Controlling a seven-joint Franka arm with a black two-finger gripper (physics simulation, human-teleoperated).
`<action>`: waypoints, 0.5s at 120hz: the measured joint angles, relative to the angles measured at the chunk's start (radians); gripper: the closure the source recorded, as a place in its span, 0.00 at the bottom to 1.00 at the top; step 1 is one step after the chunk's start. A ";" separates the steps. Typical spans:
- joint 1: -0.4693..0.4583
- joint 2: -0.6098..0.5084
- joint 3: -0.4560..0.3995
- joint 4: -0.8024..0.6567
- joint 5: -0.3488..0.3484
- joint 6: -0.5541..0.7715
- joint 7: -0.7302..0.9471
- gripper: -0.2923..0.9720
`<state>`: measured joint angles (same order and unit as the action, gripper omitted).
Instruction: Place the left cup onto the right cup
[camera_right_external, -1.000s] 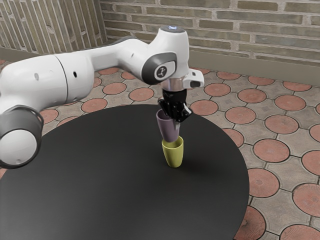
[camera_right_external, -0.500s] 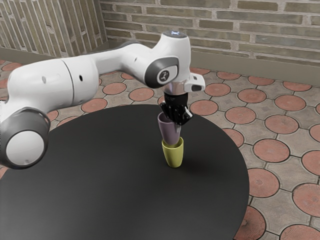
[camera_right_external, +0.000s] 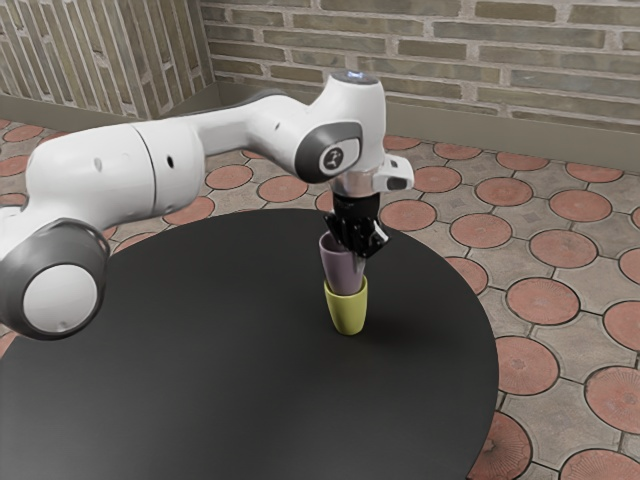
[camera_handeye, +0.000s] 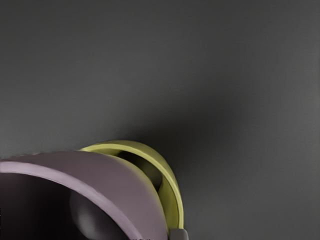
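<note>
The purple cup (camera_right_external: 338, 268) sits with its bottom down inside the yellow cup (camera_right_external: 346, 310). Most of it sticks up out of it. It leans a little toward the exterior view's left, so it is not quite straight. In the wrist view the purple cup's rim (camera_handeye: 100, 185) is right under the hand, and the yellow cup's rim (camera_handeye: 167, 175) peeks out just past it.

The black gripper (camera_right_external: 356, 238) is at the top of the purple cup. It looks clamped on the cup's wall at the rim, on the side toward the exterior view's right, with one finger inside and one outside.

I think the purple cup is light and hard, like a plastic or clay cup. It will not squash. Its side looks smooth, so it could slip. The rim is a good place to hold it, because the wall is thin there and fits between the fingers. If it is clay, it could chip when dropped, so it should go down softly.

The job looks almost done. The cup may tip a bit when the gripper lets go, because it leans.

Both cups stand near the middle of a round black table (camera_right_external: 200, 380). The white arm (camera_right_external: 200, 160) reaches over it from the exterior view's left. Around the table is a floor (camera_right_external: 560, 250) of round red stones, and behind it a brick wall (camera_right_external: 450, 50).
</note>
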<state>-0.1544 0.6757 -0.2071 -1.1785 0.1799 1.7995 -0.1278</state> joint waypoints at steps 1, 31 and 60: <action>0.000 0.000 0.000 0.000 0.000 0.000 0.000 0.84; 0.001 -0.004 -0.012 0.000 -0.006 -0.003 -0.006 0.52; -0.010 -0.068 -0.015 -0.009 -0.007 -0.035 -0.019 0.32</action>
<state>-0.1648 0.6074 -0.2221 -1.1878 0.1733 1.7643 -0.1472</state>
